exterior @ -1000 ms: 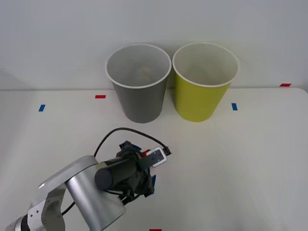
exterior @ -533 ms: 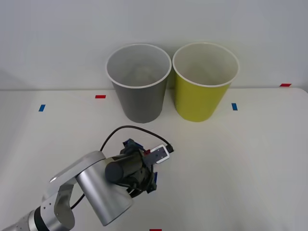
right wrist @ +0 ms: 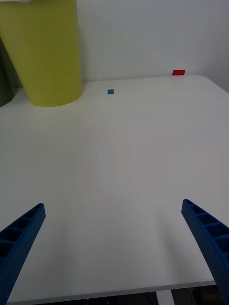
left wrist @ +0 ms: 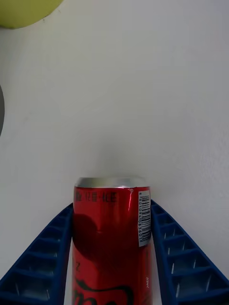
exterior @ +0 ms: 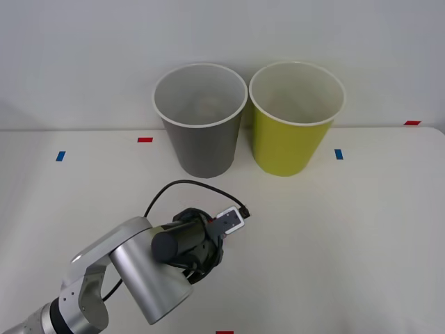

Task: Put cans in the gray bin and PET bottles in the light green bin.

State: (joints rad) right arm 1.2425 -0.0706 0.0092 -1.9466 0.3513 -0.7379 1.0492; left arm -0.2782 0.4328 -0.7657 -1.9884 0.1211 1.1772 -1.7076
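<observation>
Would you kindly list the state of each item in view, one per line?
can: lying on the table, clamped between the blue fingers
left gripper: shut on the can
right gripper: open, holding nothing, above bare table
gray bin: upright, open-topped
light green bin: upright, open-topped, beside the gray bin

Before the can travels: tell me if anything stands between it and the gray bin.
Nothing visible does. The left gripper is shut on the can, and bare table lies between it and the gray bin. The light green bin stands beside that, off the path.
</observation>
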